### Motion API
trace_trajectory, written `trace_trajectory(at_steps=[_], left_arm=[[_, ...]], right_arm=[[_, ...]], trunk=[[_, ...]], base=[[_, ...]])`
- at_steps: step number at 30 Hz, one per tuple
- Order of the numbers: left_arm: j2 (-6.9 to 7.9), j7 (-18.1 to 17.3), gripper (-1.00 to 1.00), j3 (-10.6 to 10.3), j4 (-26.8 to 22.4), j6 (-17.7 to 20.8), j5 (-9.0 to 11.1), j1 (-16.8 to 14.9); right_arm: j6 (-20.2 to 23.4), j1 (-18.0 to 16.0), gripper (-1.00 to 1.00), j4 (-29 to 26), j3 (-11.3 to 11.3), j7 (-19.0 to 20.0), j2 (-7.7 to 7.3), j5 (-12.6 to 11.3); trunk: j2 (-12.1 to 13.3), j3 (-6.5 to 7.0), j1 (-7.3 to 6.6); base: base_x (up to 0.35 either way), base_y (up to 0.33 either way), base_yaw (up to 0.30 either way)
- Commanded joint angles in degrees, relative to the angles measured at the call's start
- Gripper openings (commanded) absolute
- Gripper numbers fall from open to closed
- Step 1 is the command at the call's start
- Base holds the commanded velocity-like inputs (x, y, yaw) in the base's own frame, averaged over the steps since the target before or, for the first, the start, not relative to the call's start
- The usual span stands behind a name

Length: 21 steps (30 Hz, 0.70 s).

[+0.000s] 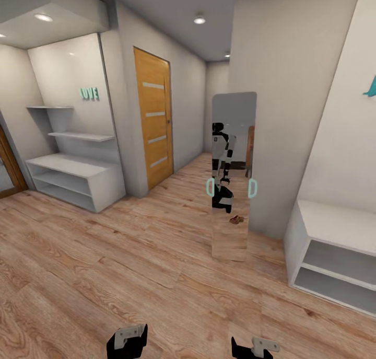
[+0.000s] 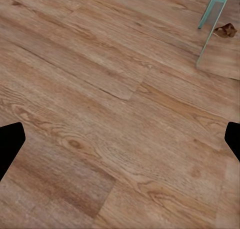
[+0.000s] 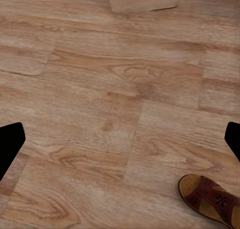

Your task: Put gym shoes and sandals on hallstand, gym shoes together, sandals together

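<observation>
Bright, even light from round recessed ceiling spots point(image 1: 199, 20) at twelve o'clock; faint shadows; soft, slightly blurred render, wide-angle stretch at edges.

One sandal point(image 3: 212, 200) lies on the wood floor point(image 3: 120, 89), below and toward the right fingertip point(image 3: 233, 139) in the right wrist view. Two grippers show in the head view, left point(image 1: 127, 340) and right point(image 1: 254, 347). Two pale shelf units stand on the floor, one point(image 1: 73, 178) far ahead of the left fingers, one point(image 1: 334, 254) ahead of the right. One mirror point(image 1: 232, 176), one door point(image 1: 154, 118).
</observation>
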Motion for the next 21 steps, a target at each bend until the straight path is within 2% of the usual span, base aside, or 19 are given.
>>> trace_trajectory(at_steps=[1,21], left_arm=[[0.00,0.0,1.00,0.0,0.0,0.0,0.0,0.0],[0.00,0.0,1.00,0.1,0.0,0.0,0.0,0.0]], right_arm=[[0.0,0.0,1.00,0.0,0.0,0.0,-0.01,0.0],[0.0,0.0,1.00,0.0,0.0,0.0,-0.07,-0.1]], trunk=[[0.0,0.00,0.00],[0.0,0.00,0.00]], base=[[0.000,-0.017,0.001],[0.000,-0.005,0.000]])
